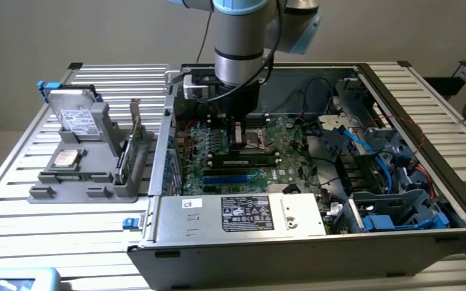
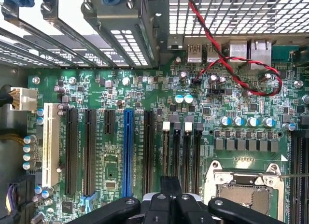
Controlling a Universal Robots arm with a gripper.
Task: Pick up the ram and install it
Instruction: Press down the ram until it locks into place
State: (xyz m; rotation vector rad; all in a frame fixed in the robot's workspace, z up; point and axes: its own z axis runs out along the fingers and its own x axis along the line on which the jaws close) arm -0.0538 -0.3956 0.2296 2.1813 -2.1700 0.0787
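Pale wall behind, and a slatted aluminium table (image 1: 63, 227) carrying an open grey steel computer case (image 1: 298, 242), with a grey plastic parts holder (image 1: 87, 182) beside it on the exterior view's left. From this side, what I take for the ram (image 1: 245, 162), a thin green circuit-board stick with dark chips, lies along the long memory slots of the green motherboard (image 1: 290, 160). It looks to be standing in a slot, though I cannot tell whether it is pressed home. I would judge such a stick light and stiff but delicate: best held by its long bare edges near the middle, kept off the chips and contacts, and pushed straight, never twisted. The black tool (image 1: 237, 142) on the grey arm hangs inside the case just above the board, near the stick and close to the silvery processor socket (image 1: 257, 138). Looking down from the wrist, the tool (image 2: 171, 195) has its fingers brought fully together with nothing that I can see between them. It sits over the near ends of the four black memory slots (image 2: 181, 147), between the blue card slot (image 2: 127, 151) and the socket (image 2: 246, 192). Which of those slots carries the stick I cannot tell from here.
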